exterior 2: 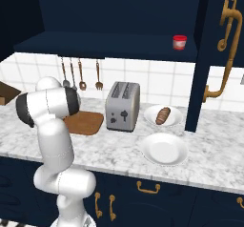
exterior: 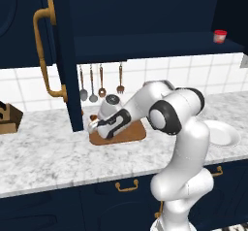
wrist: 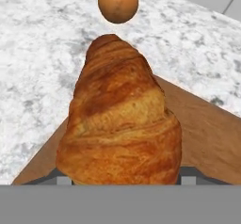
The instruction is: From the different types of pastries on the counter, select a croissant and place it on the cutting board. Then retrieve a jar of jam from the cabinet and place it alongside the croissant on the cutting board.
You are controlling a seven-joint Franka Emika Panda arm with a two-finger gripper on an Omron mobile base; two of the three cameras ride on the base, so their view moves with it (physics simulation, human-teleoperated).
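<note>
Silver two-slot toaster (exterior 2: 123,107) standing on the table, lever side facing forward. Empty white plate (exterior 2: 163,149) just in front and to its right. Four brass utensils (exterior 2: 80,74) hanging on the white tiled wall (exterior 2: 143,78). Wooden knife block (exterior: 8,118) far left. Small round orange thing (wrist: 118,1) lying on the marble, can't tell what.

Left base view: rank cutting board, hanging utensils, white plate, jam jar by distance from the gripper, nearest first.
Measured from the gripper, at the board's left end:
1. Cutting board - directly under it.
2. Hanging utensils - on the tiled wall just behind and above.
3. White plate - far right on the counter, past the arm.
4. Jam jar - up in the open cabinet, far upper right.
</note>
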